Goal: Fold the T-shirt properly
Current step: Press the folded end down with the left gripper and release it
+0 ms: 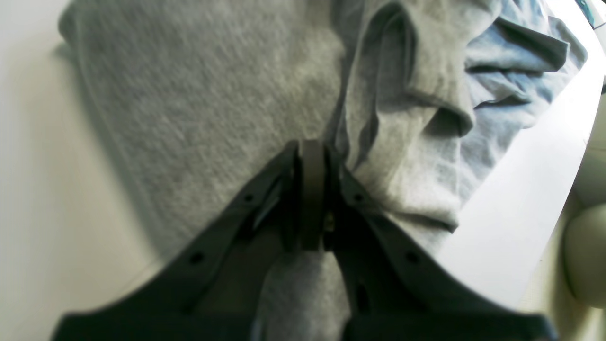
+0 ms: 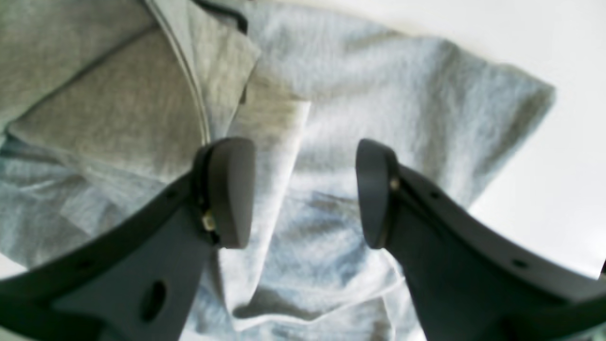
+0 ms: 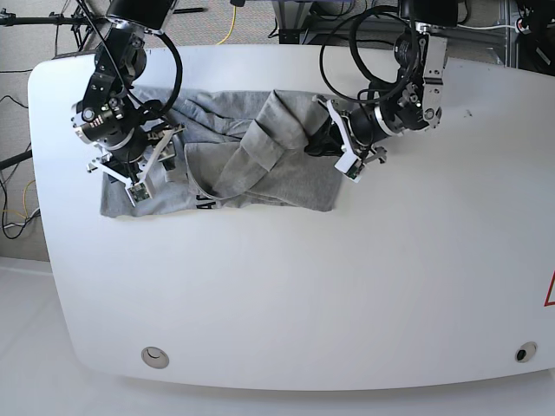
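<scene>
The grey T-shirt (image 3: 260,165) lies crumpled on the white table (image 3: 347,286), with a flap folded over its middle. At the shirt's right edge my left gripper (image 3: 323,140) is shut, and creases of the T-shirt (image 1: 189,94) run into the pressed-together tips of the left gripper (image 1: 312,147). Over the shirt's left end, my right gripper (image 3: 143,178) is open. In the right wrist view the right gripper (image 2: 303,189) hovers above the T-shirt (image 2: 355,94), with nothing between its fingers and a stitched hem to the left of them.
Cables (image 3: 347,52) trail over the table's far edge behind both arms. Bare tabletop (image 3: 303,303) stretches in front of and to the right of the shirt. Two round fittings (image 3: 154,356) sit near the front edge.
</scene>
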You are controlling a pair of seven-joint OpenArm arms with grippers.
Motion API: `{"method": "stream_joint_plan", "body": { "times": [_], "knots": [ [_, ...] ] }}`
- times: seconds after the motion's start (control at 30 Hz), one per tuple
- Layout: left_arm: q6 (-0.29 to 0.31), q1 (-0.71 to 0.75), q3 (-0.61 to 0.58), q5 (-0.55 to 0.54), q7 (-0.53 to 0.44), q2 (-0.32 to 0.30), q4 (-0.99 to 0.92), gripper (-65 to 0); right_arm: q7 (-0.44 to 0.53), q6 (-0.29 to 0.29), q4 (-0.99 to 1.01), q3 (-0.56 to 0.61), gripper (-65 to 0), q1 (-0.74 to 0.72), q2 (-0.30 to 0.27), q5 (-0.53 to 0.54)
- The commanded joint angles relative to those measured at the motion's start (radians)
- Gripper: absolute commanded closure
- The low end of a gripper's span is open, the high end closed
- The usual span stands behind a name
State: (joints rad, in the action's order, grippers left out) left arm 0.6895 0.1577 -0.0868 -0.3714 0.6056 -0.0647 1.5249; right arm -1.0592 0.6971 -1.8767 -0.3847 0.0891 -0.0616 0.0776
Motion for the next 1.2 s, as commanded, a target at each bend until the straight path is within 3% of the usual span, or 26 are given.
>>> {"method": "stream_joint_plan", "body": {
  "times": [0.0,1.17],
  "knots": [
    [0.009,-0.011,-0.014,-0.022,-0.025,0.003,0.004,0.0,0.015,0.001,-0.016,0.002,-33.1,-0.012,-0.024,0.012],
    [0.009,-0.056,-0.305,-0.021,-0.025,0.133,0.007,0.0,0.012,0.001,-0.017,-0.018,-33.1,-0.012,-0.033,0.012]
  ]
}}
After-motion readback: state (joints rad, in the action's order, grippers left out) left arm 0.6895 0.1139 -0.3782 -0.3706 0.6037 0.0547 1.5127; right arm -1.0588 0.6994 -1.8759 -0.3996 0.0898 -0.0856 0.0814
